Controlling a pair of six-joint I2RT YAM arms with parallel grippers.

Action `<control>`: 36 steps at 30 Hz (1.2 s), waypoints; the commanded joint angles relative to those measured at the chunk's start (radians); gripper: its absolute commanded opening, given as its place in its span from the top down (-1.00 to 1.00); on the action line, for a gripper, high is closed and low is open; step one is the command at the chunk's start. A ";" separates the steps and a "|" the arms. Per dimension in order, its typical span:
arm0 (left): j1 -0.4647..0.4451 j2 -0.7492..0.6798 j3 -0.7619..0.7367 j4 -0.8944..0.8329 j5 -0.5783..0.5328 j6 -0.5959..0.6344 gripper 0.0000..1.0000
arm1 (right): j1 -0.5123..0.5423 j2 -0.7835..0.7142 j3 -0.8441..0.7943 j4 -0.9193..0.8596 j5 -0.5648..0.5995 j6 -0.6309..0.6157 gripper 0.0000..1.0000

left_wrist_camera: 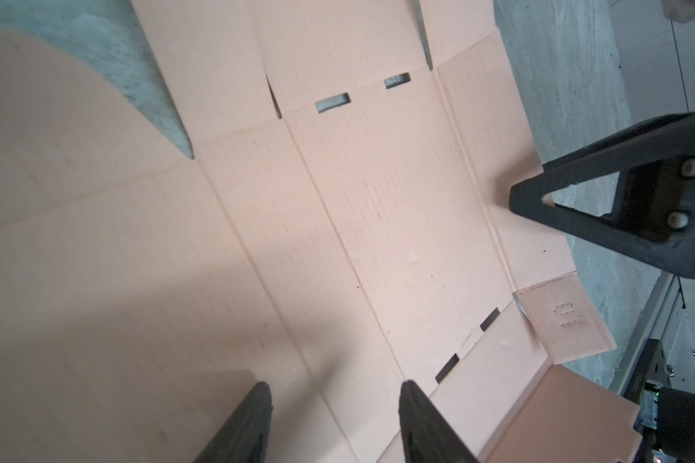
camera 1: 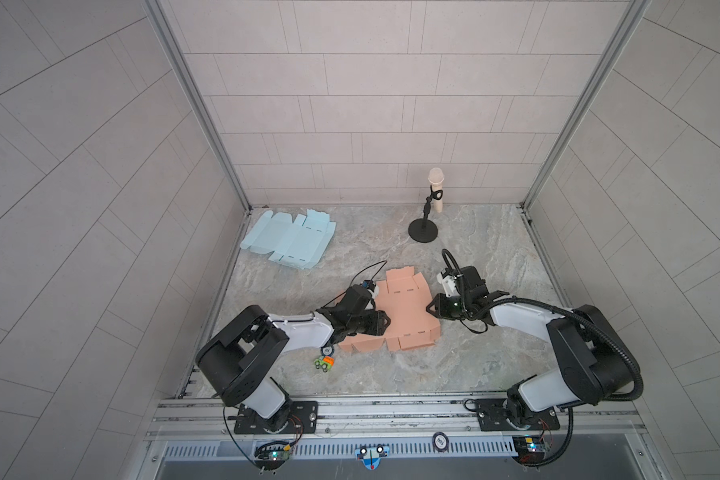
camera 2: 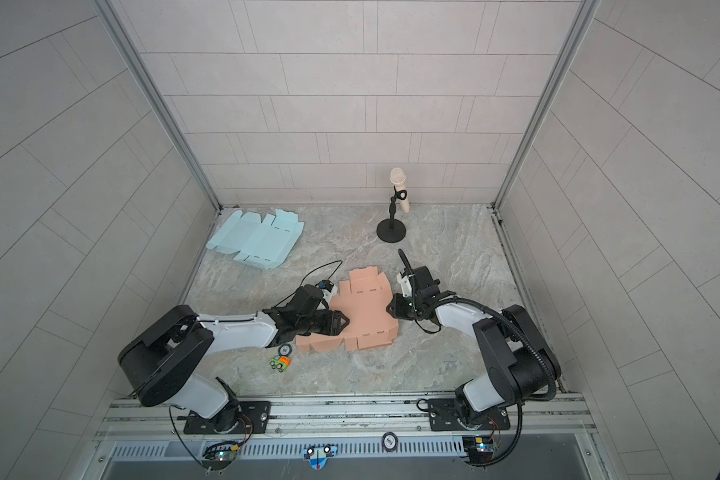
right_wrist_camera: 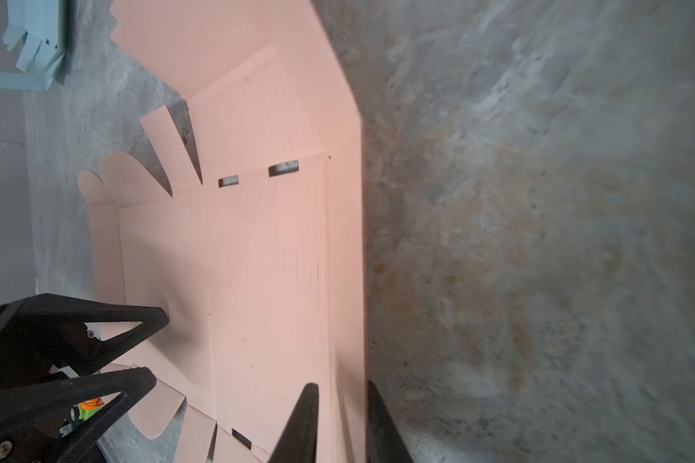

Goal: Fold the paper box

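- Underneath it all, the marbled grey table fills the floor of a booth with pale tiled walls.
- Both arms reach in from the rail at the near edge, the left arm and the right arm pointing toward each other over the middle of the table.
- Salmon-pink and still unfolded, the paper box lies mostly flat at the table's centre between the two grippers. A flap at its near right corner stands up a little.
- A pale blue sheet, another die-cut blank, lies flat in the far left corner, well apart.
- A microphone stands upright on a black stand near the back wall.
- The left gripper hangs low over the box's left part, fingers apart with nothing between them. Whether the tips touch the card I cannot tell.
- The right gripper sits at the box's right edge, fingers narrow, the edge strip running between them. Whether they pinch it I cannot tell.
- A small green and orange toy lies just beside the box's near left corner.
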 commanded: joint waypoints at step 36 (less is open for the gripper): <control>0.005 0.319 0.534 -0.038 0.099 -0.058 1.00 | 0.190 -0.290 0.046 -0.445 0.430 -0.121 1.00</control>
